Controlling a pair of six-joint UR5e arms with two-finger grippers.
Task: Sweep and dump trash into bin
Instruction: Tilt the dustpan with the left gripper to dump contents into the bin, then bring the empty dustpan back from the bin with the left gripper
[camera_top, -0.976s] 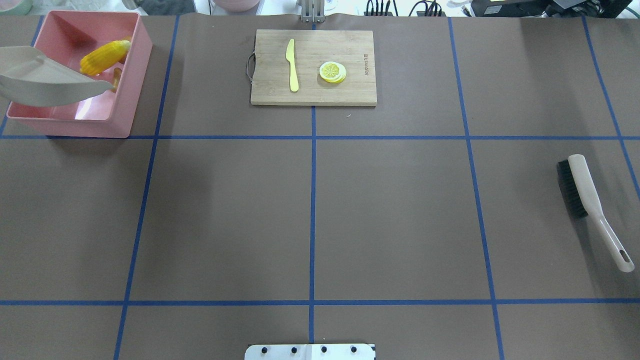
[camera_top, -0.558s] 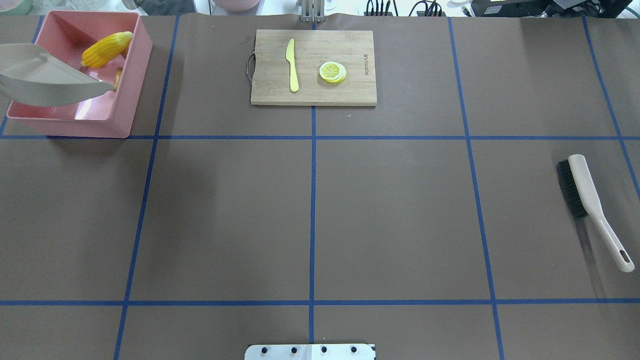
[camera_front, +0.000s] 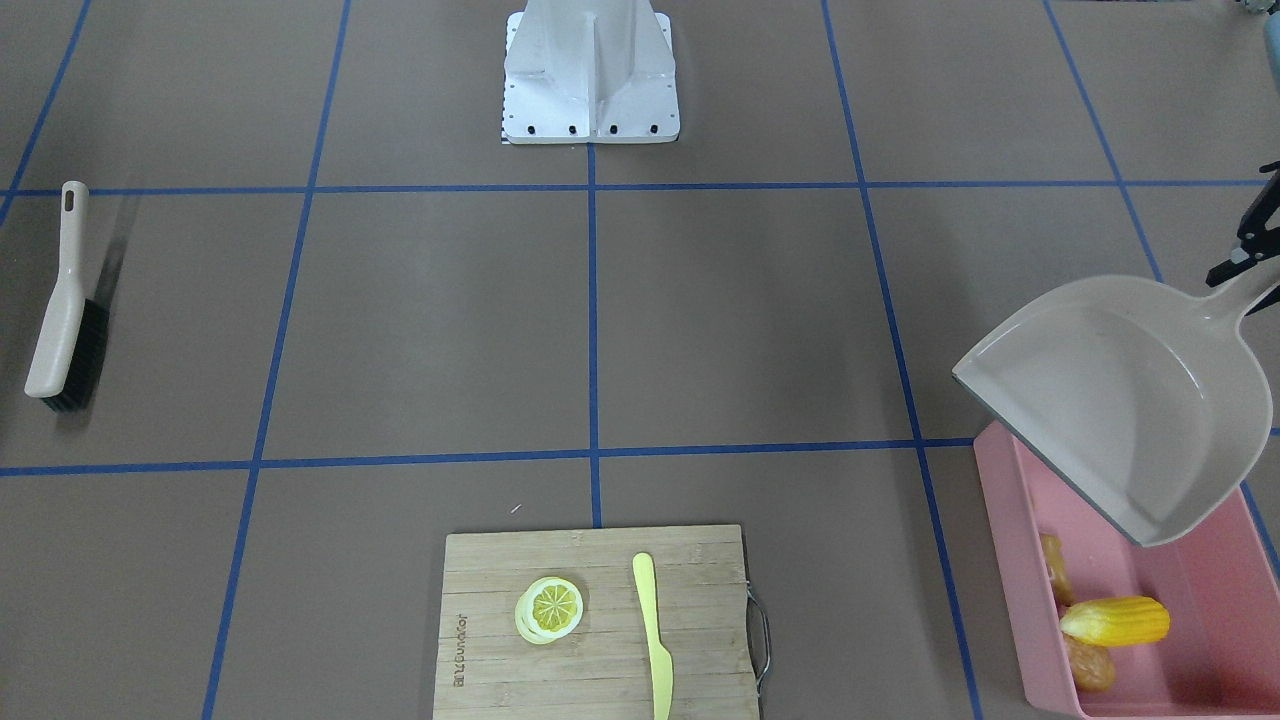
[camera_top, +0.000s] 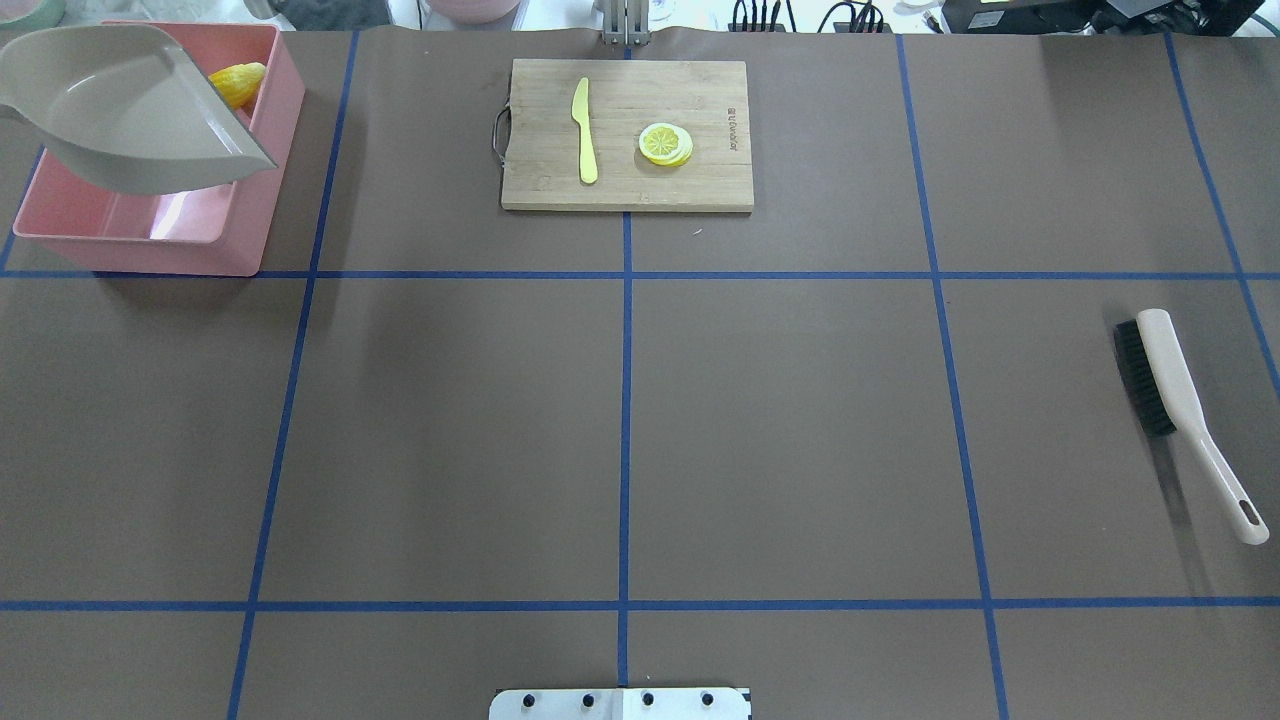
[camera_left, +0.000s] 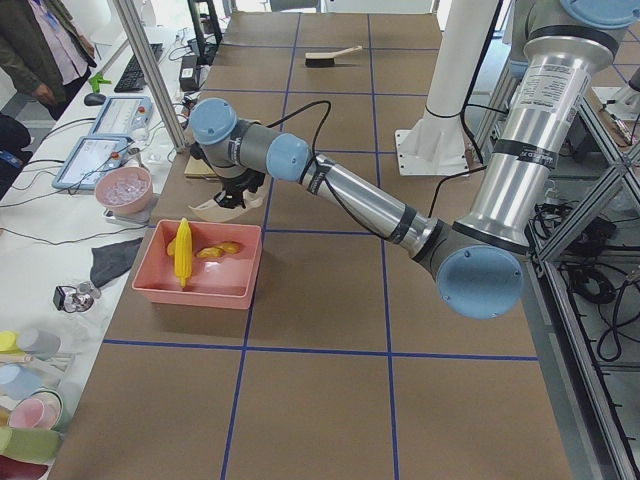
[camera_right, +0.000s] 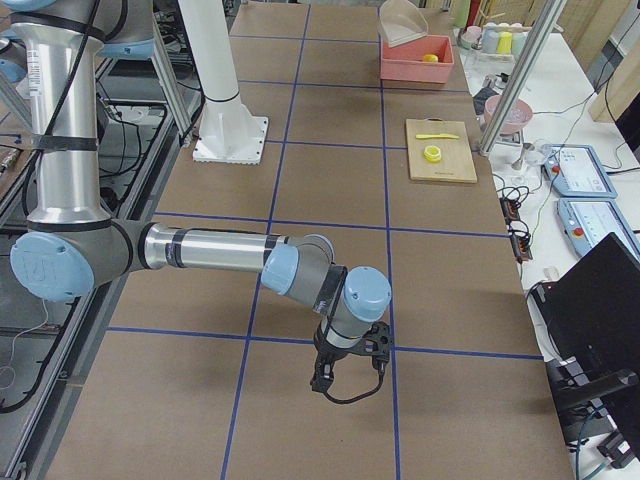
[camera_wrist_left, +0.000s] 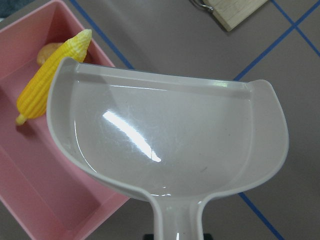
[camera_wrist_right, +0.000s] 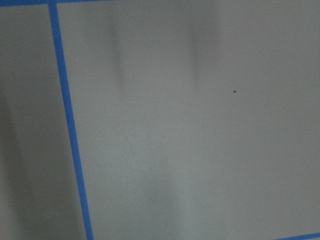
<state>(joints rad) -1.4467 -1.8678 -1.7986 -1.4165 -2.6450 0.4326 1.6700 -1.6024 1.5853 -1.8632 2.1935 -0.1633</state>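
You are viewing the left gripper (camera_front: 1240, 258) as it is clamping the handle of the beige-grey dustpan (camera_front: 1120, 400), with its fingers closed on the handle end. The dustpan is hanging tilted in the air above the pink bin (camera_top: 140, 245). In the left wrist view its scoop is showing only bare, glossy plastic.

All the trash is lying inside the bin. The yellow corn cob (camera_front: 1115, 620) is resting on the bin floor. You are seeing it flanked by one orange-brown toy food (camera_front: 1053, 572) and another orange-brown toy food (camera_front: 1088, 668), both partly hidden behind the bin wall in the front-facing view. At this size you cannot tell which is the ginger root and which is the potato.

The right gripper (camera_right: 350, 375) is pointing down well above the table (camera_top: 800, 450), well apart from the bin. It is appearing only in the exterior right view, with its jaws wide apart. Its wrist camera is showing only brown table cover and blue tape lines.

The brush (camera_top: 1165, 385) is lying flat on the table at the robot's right. The wooden cutting board (camera_top: 700, 180) is carrying the pale yellow knife (camera_top: 585, 130) and the lemon slice (camera_top: 665, 143), which are lying side by side and apart.
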